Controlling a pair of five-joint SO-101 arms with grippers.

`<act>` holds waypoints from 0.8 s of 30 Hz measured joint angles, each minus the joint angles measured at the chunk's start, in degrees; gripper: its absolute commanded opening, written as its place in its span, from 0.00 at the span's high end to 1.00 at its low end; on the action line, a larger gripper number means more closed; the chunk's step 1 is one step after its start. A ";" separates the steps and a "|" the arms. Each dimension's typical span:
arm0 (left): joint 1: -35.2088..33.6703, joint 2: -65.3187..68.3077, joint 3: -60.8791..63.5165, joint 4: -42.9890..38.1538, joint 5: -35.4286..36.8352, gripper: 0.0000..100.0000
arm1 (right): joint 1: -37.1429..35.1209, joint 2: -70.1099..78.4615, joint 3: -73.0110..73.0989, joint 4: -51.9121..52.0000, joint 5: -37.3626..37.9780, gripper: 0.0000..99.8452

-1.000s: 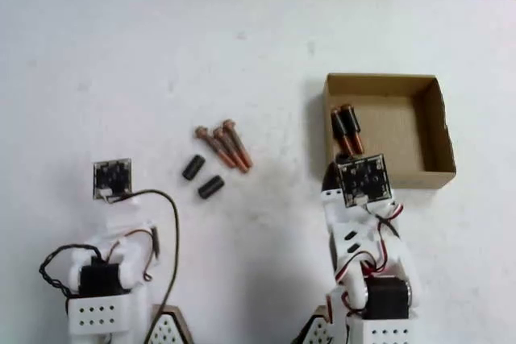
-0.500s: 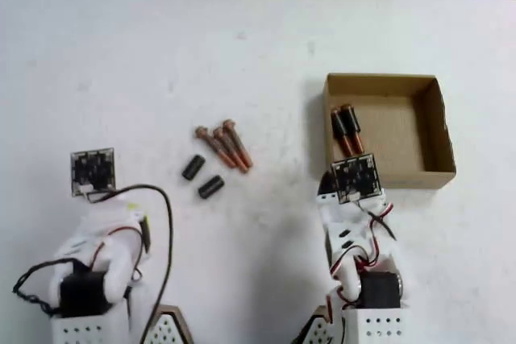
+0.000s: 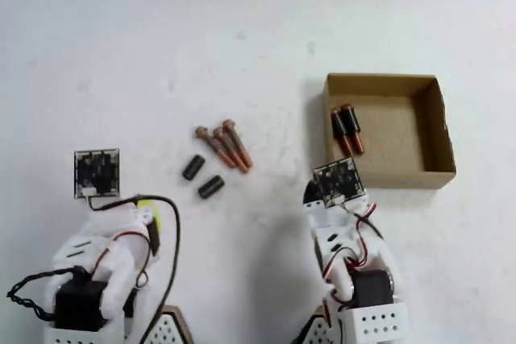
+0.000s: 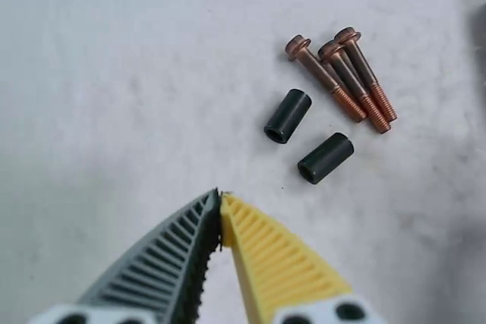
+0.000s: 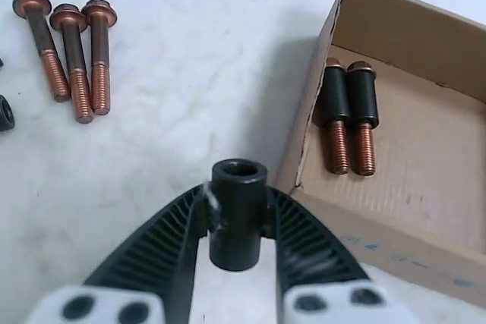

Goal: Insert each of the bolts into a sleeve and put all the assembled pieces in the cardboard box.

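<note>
Just outside the cardboard box (image 3: 383,80), off its near left corner, your right gripper (image 5: 237,191) has its jaws closed partway on a black sleeve (image 5: 237,225). It clamps the sleeve across its sides, with the open bore facing out past the fingertips. Inside the box, against its left wall, two assembled pieces (image 3: 347,130) lie side by side, touching. Well to the left of the box, three bare bolts (image 3: 228,149) lie bunched together on the table (image 3: 242,38). Just in front of them, farther from the box, lie a loose sleeve (image 3: 193,167) and a second loose sleeve (image 3: 211,188). Farther left again, your left gripper (image 4: 219,206) has its jaws pressed together on nothing, with the tips pointing toward those parts.

By the count, you are on the third of five assemblies: the sleeve is in hand and no bolt has been chosen. The next move likely falls to your left gripper. Open it and take one bolt near the head, leaving the threaded end free. Then bring that end in line with the held bore. Because the bolts touch one another, pick an outer one so the jaws do not drag its neighbours.
</note>
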 measured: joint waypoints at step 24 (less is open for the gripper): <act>0.44 55.12 -31.91 -1.93 0.79 0.98 | 0.00 0.00 0.70 0.00 0.00 0.98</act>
